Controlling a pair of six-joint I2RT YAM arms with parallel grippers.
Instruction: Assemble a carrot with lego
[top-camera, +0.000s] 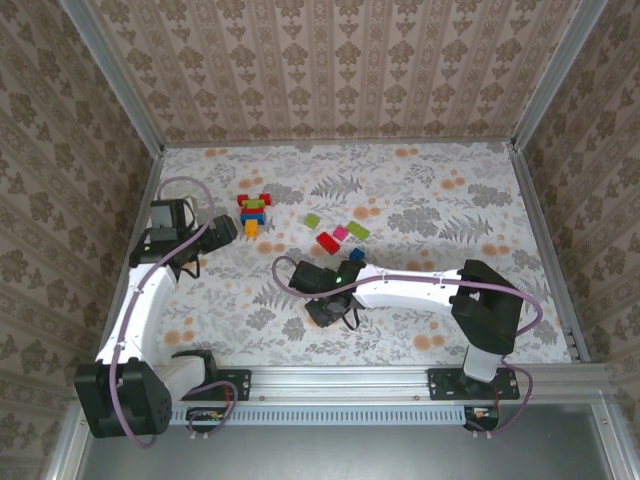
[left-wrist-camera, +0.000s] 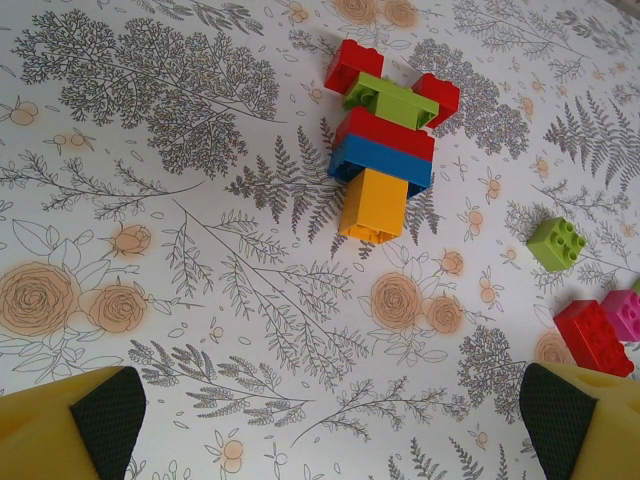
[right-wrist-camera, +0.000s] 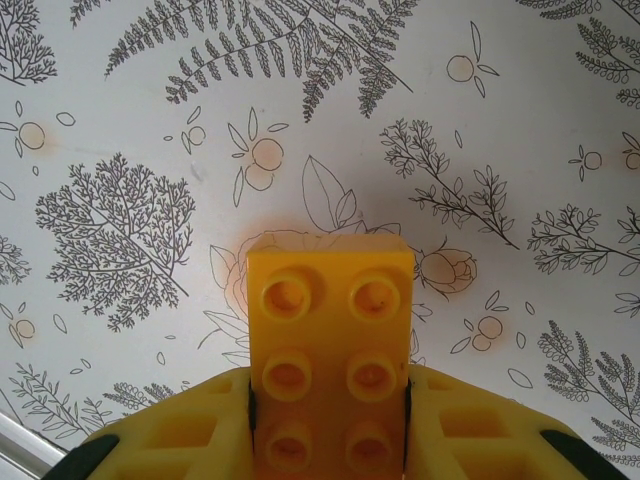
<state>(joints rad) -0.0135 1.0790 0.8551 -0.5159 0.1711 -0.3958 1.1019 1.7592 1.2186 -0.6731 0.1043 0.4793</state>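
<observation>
While the left hand (left-wrist-camera: 330, 425) hangs over the flowered tabletop (top-camera: 450, 200) with its fingers (left-wrist-camera: 100, 415) spread wide and nothing between them, the right hand (right-wrist-camera: 330, 440) is closed on an orange brick (right-wrist-camera: 330, 350). The yellow fingers (right-wrist-camera: 190, 435) press against the brick's two long sides. Its studded face is turned up towards the wrist camera, and its far end juts out past the fingertips. I cannot tell whether that end touches the surface below.

Straight ahead of the left hand, a little to its right, lies the stacked lego (left-wrist-camera: 385, 140). An orange block is nearest the hand. Beyond it come a blue one and a red one, then a light green piece set crosswise, then two red blocks at the far end. It lies flat on the tabletop, apart from the fingers.

Further off to the right of the left hand are loose pieces: a small light green brick (left-wrist-camera: 557, 243), a red brick (left-wrist-camera: 592, 337) and a magenta brick (left-wrist-camera: 622, 312), the last two just beside each other.

From above, that loose group sits just beyond the right hand (top-camera: 330, 308), with a light green oblong (top-camera: 359, 230) and a blue brick (top-camera: 356, 254) at its right edge. The left hand (top-camera: 225, 230) is well apart from the right, with the stack near its tip.
</observation>
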